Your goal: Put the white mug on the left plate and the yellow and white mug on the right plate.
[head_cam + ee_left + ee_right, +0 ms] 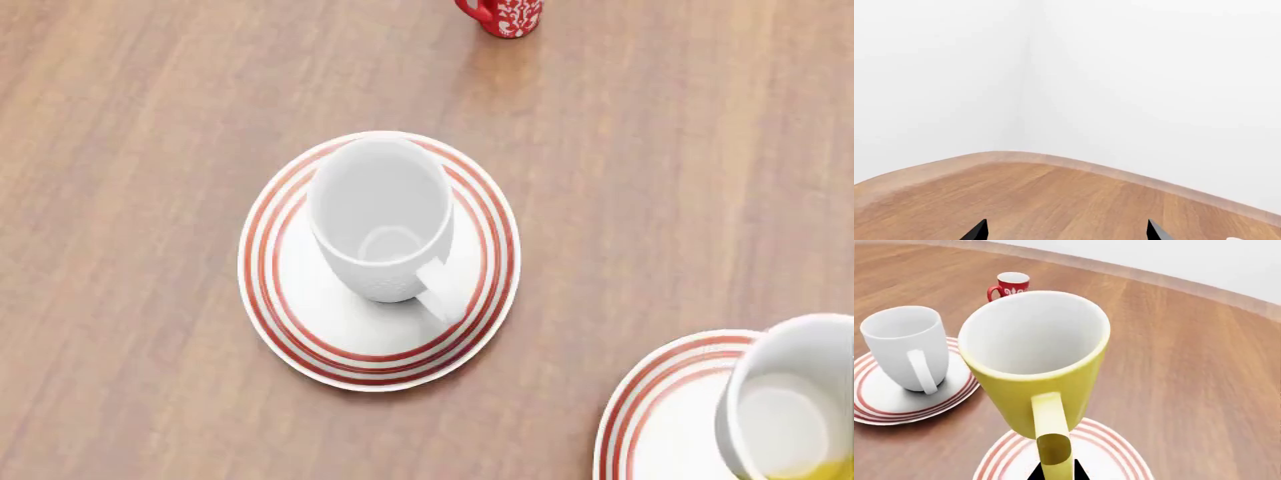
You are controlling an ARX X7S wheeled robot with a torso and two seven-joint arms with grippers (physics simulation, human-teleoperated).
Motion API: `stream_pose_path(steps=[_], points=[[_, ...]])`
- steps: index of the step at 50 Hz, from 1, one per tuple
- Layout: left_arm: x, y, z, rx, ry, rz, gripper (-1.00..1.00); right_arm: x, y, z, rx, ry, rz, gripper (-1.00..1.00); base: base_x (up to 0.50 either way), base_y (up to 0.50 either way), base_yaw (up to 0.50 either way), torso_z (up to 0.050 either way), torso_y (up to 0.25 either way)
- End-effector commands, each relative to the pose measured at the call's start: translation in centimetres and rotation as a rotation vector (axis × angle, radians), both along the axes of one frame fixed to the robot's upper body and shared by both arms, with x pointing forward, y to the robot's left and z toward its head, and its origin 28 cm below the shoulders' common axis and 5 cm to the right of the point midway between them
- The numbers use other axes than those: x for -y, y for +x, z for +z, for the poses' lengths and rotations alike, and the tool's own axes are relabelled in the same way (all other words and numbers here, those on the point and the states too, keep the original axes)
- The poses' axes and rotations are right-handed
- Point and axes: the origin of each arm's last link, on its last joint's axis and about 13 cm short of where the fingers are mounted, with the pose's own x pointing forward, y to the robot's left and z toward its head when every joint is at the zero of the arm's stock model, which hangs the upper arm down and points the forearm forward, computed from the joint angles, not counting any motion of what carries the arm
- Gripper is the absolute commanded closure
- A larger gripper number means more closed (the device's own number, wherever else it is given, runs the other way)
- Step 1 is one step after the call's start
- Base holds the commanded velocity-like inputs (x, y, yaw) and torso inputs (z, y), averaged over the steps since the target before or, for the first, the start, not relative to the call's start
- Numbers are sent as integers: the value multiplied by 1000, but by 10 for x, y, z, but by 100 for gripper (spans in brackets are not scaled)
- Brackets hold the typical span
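Left wrist view: only bare wooden table [1054,200] and pale wall; two dark fingertips of the left gripper [1067,231] at the bottom edge, well apart, holding nothing.

Head view: white mug [382,215] upright on the left plate [287,320] at frame centre, handle toward lower right. Yellow and white mug [787,400] cut off at the lower right corner, over the right plate [654,410]. Red mug [505,15] at the top edge, well apart.

Right wrist view: yellow mug filling the centre, handle [1052,435] toward the camera, right plate beneath. Right gripper [1054,471] at the bottom edge with dark tips just beside the handle; closed on it. Seemingly the last step: mug still held above the plate. Next: lower it, confirm base flat on plate, then release and back away without catching the handle.
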Motion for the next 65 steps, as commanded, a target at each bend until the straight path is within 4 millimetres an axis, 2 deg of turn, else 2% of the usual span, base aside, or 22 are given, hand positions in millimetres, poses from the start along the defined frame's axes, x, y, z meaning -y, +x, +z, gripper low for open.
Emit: stream_pose_path(steps=[1, 9, 21, 65], points=[[0, 1, 1, 2, 0, 0, -100, 2, -1, -11, -25, 8, -6, 100, 0, 0, 0, 0, 0], [0, 1, 1, 4, 0, 1, -100, 4, 5, -23, -51, 28, -9, 100, 0, 0, 0, 0, 0], [0, 0, 1, 2, -1, 0, -100, 8, 3, -37, -94, 38, -31, 100, 0, 0, 0, 0, 1], [-1, -1, 2, 9, -2, 6, -100, 12, 23, -69, -185, 85, -35, 100, 0, 0, 0, 0, 0]])
